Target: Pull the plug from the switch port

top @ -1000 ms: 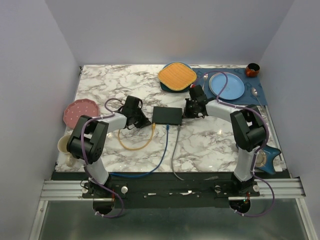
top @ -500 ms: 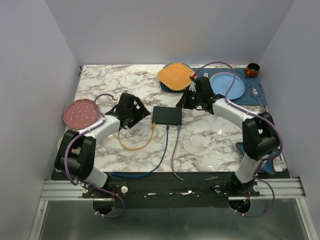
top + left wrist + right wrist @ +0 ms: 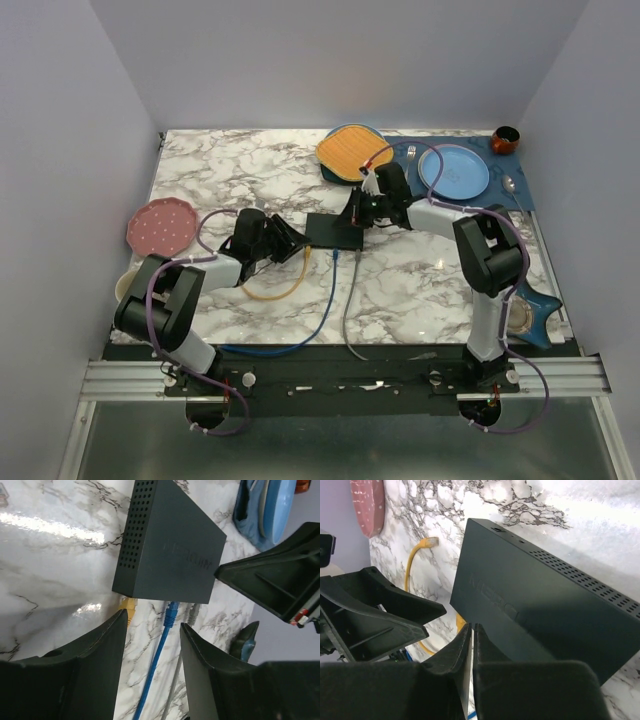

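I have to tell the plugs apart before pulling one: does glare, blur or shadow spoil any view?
Left wrist: glare streaks the marble table beside the switch, yet the yellow plug, blue plug and grey plug look sharp. Right wrist: the switch top is dark, its lettering faint, and the right gripper is soft near the lens. Top external: even light, but the plugs are tiny.

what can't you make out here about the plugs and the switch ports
Port openings on the switch: left wrist view, its top edge hides them; top view, too small.
Whether the yellow plug, blue plug and grey plug are latched: same edge hides it.
Lettering on the switch: too faint, both wrist views.
Whether the right hand touches the switch: right wrist view, its fingers hide the contact.
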